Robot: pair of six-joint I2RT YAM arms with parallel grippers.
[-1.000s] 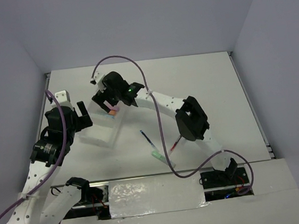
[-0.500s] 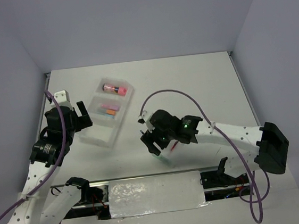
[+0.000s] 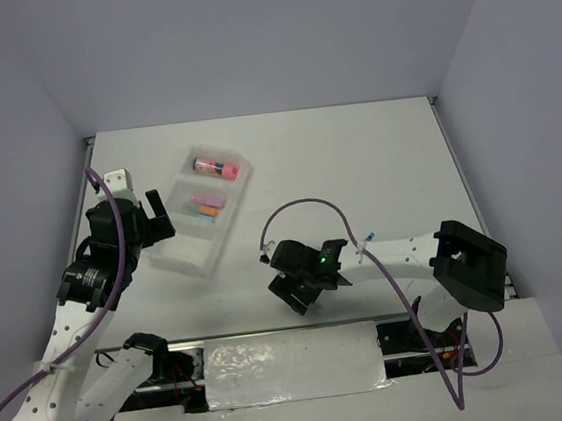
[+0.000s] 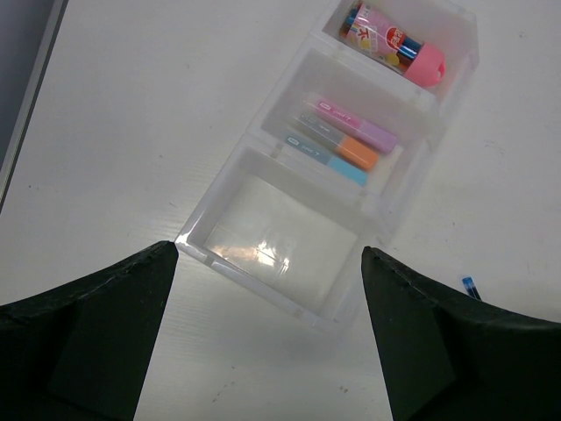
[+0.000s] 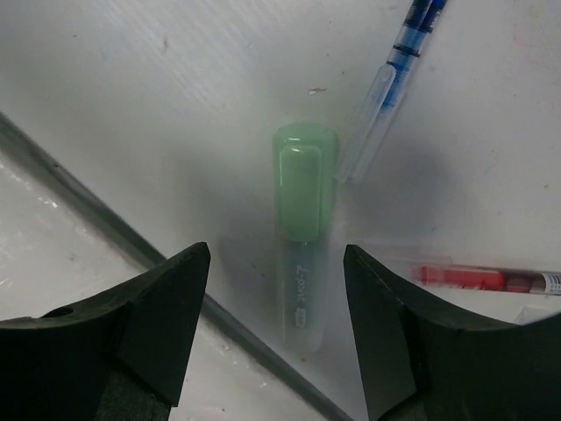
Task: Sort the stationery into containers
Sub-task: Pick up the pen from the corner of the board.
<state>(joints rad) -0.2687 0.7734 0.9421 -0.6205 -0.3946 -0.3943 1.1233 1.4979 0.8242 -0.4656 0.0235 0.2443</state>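
The right gripper [image 5: 276, 256] hangs directly over the green highlighter [image 5: 302, 197] at the table's near edge, right of the tray [image 4: 254, 282]. Its jaws stand partly open on either side and grip nothing. The highlighter's long axis runs crosswise to their closing line.

The left gripper [image 4: 270, 253] hangs wide open and empty, well apart, over the tray's near compartment.

**Loose on the table:**
- one green highlighter
- two blue pens [image 5: 386, 96]
- one red pen [image 5: 478, 278]

**In the tray:**
- one pink-red tube [image 4: 394, 44] in the far compartment
- three highlighters [image 4: 342, 145] in the middle compartment
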